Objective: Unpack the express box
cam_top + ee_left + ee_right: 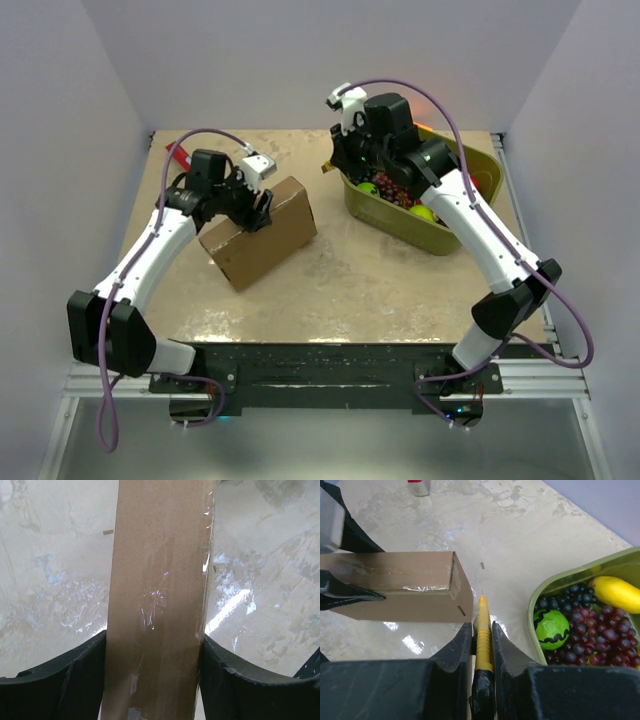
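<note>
As left fingers (60,680) clamp, express box (160,605) between them, touching both

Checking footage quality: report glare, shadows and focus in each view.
Top external: even light, no hard shadows around the express box. Left wrist: a glare streak on the table right of the box, clear tape glinting; jaws of the left gripper dark and soft. Right wrist: glare patches on the table, grapes sharp, the yellow tool held by the right gripper blurred near the lens.
</note>
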Controlling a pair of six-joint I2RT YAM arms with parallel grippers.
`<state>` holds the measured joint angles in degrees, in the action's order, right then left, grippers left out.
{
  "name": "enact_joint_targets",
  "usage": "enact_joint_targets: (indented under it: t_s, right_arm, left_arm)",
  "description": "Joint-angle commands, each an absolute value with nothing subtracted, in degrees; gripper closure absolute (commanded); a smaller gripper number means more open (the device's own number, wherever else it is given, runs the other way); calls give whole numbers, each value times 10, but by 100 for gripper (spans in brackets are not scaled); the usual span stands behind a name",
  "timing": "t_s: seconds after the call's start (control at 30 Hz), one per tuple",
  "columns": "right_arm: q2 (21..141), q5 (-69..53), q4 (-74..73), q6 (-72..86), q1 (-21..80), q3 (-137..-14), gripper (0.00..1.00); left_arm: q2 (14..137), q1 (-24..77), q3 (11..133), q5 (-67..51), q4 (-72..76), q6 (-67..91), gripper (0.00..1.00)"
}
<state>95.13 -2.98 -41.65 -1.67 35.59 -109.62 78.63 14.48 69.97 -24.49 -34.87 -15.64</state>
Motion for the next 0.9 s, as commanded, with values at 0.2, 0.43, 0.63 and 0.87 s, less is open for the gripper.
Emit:
enact_joint_targets:
  t_s: [0.2,0.43,0.63,0.87]
  right_arm:
    - [951,-25,-413,-16,354,-1157,100]
    - [994,-40,-453,12,356,-1207,100]
    - [978,-76,-458,23,358,-1165,100]
    - [976,-64,-456,36,373,-1143,100]
  left_arm:
    - [806,157,695,-241,-337,-151,32]
    - [794,175,678,-263,-343,-148,0]
    - [797,178,671,-273,-345,-155,0]
    - [798,178,640,-297,-339,-155,0]
